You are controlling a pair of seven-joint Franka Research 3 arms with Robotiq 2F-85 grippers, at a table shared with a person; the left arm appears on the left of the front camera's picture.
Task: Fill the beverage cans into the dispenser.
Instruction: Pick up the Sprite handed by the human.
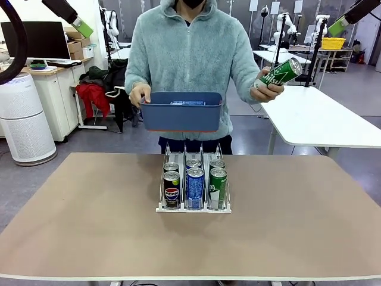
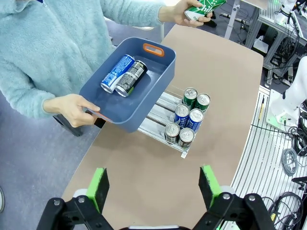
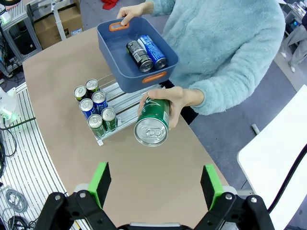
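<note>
The dispenser (image 1: 184, 151) stands mid-table with beverage cans (image 1: 194, 186) in all three lanes, two per lane: dark Pepsi, blue-and-white, green. Across the table a person holds a dark blue bin (image 1: 181, 113) above the rack's far end in one hand and a green can (image 1: 281, 72) in the other. Two more cans (image 2: 123, 75) lie in the bin (image 2: 163, 72). My left gripper (image 1: 81, 27) hangs high at upper left, open and empty (image 2: 154, 187). My right gripper (image 1: 338, 26) is high at upper right, open and empty (image 3: 156, 184), above the green can (image 3: 153, 122).
The brown table (image 1: 89, 226) has bare surface all around the rack (image 2: 160, 115). The person's hands are at the far edge. A white table (image 1: 321, 119) stands behind at right, and a white air purifier (image 1: 24, 119) on the floor at left.
</note>
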